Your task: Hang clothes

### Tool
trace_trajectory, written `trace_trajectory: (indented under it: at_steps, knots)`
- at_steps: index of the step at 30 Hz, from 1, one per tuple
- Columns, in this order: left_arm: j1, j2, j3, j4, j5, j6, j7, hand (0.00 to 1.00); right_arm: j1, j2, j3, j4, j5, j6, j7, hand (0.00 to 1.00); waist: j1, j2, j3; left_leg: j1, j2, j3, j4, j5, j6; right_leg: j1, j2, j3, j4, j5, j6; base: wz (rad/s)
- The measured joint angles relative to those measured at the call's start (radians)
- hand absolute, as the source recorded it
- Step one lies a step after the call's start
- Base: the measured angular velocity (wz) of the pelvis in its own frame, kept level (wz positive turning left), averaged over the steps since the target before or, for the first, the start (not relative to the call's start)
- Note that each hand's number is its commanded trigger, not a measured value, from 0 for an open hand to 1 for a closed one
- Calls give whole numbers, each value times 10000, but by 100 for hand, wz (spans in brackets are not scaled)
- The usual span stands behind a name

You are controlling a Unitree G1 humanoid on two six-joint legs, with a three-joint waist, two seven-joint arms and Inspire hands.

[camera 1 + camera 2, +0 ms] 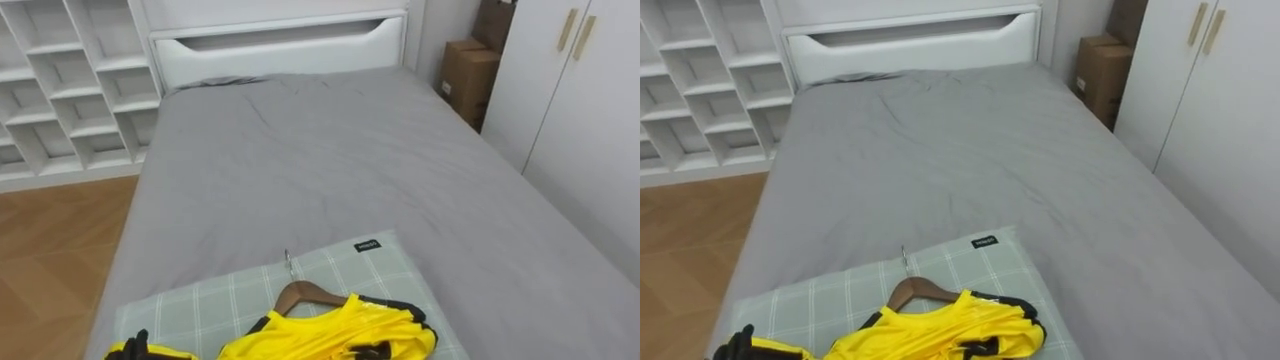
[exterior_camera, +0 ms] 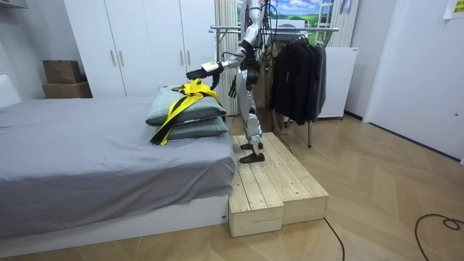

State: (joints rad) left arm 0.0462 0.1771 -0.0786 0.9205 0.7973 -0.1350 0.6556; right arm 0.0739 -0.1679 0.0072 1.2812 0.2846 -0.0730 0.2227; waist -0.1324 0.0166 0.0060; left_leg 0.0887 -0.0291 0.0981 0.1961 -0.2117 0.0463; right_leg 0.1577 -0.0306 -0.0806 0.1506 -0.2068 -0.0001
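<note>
Yellow garment (image 1: 330, 335) lies on its wooden hanger (image 1: 305, 293), both on the green checked pillow (image 1: 210, 300) at the near end of the bed (image 1: 330, 170), directly before the robot. The hanger lies crosswise, from left to right, and its metal hook points away, toward the headboard (image 1: 280, 45). In the room view one arm is stretched over the pillow and its robot hand (image 2: 196, 73) is just above the garment or on it. It is wide open and not holding cloth, but I cannot tell which arm it is. The clothes rail (image 2: 319, 29) stands behind the robot, so I judge the garment must travel backwards. The garment's lower part is cut off at the view's edge, and a dark piece (image 1: 135, 347) at its left is unclear — perhaps trim, perhaps something else.
</note>
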Motion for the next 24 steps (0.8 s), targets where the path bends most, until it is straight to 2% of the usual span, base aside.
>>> trace_trajectory:
  at_steps: [7,13,19,24]
  knots:
    - [-1,-1,-44,0,21,-49,-88,0,6,-61,5,23,-18,0,113,0,-9,-41,10,97,2,157,-87,-1,1,-21,7,235,4,0,0,-9]
    - [-173,17,-38,-224,46,-67,-139,0,-12,-79,10,25,-20,0,240,0,-20,-100,-39,-153,12,238,-88,6,11,-314,7,296,39,43,6,-4]
    - [-888,178,-45,-226,43,-127,-202,0,-49,-84,133,62,72,0,412,0,-20,-161,-34,-157,24,387,-107,10,17,-386,24,509,25,66,27,-9]
    - [-1855,444,-215,-225,57,-187,-344,0,-211,-167,405,62,56,-6,408,0,-30,-149,-34,-784,111,572,170,31,47,-864,47,547,29,239,22,-7]
